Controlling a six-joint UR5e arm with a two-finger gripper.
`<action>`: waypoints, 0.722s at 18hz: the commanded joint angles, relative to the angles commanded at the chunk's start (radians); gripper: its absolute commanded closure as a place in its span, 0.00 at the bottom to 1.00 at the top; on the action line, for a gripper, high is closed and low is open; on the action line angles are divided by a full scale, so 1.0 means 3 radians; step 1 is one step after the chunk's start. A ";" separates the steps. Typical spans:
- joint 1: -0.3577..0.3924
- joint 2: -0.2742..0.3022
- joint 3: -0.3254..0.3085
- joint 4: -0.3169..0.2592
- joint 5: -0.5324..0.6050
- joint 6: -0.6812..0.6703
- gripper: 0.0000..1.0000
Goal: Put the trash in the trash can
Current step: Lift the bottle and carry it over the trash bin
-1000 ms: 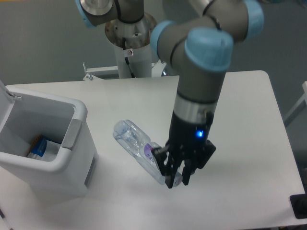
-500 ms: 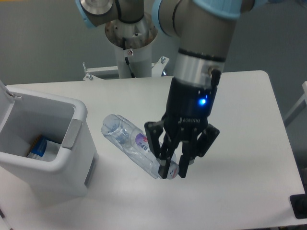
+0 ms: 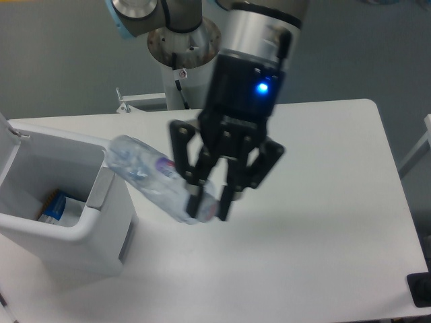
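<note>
My gripper [image 3: 208,207] is shut on the lower end of the trash, a clear plastic bottle [image 3: 145,172] with a small purple-and-white patch on its label. I hold the bottle off the table at a slant, and its far end reaches up and left, just over the right rim of the trash can [image 3: 93,222]. The trash can is a large white bin at the table's left side, open, with a grey tab [image 3: 102,188] on its near-right edge and its lid [image 3: 8,138] tipped up at the far left.
Something blue and orange [image 3: 54,206] lies at the bottom of the bin. The arm's base pedestal [image 3: 183,74] stands behind the table. A black object [image 3: 419,290] sits at the table's front right corner.
The gripper has risen and moved left with the bottle, lifting it higher above the table. The bottle's far end now reaches the bin's rim.
</note>
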 joint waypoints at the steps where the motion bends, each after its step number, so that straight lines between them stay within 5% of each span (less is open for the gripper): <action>1: -0.0056 -0.0015 -0.0005 0.0056 0.0000 0.0000 1.00; 7: -0.0292 -0.0082 -0.0189 0.0353 0.0000 0.0015 1.00; 13: -0.0425 -0.0082 -0.0302 0.0389 0.0005 0.0076 1.00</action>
